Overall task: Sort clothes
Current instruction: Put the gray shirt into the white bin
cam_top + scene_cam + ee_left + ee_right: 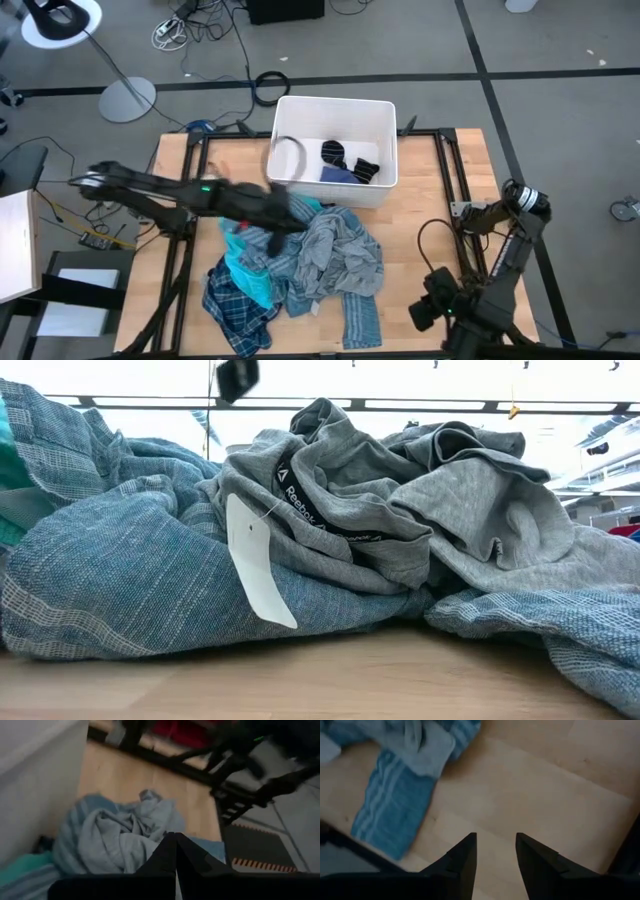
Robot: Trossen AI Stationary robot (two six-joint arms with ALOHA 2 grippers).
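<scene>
The clothes lie heaped on the wooden table in front of the white bin [385, 115]. The heap holds a grey top [335, 255], a blue-grey striped shirt [360, 320], a turquoise piece [245, 270] and a navy plaid shirt [235, 310]. Black striped socks [335, 152] and a small blue item [337, 175] lie in the bin. My left gripper [175, 842] is shut and holds nothing; it hangs above the heap's far edge [285, 218], beside the bin wall. My right gripper [495, 847] stands open over bare wood near the table's right front [428, 305].
A white tag [258, 565] hangs from the grey top. The striped shirt's sleeve [390, 810] lies flat left of my right gripper. Black frame rails [440, 160] run along the table's sides. Bare wood [430, 230] stretches right of the heap.
</scene>
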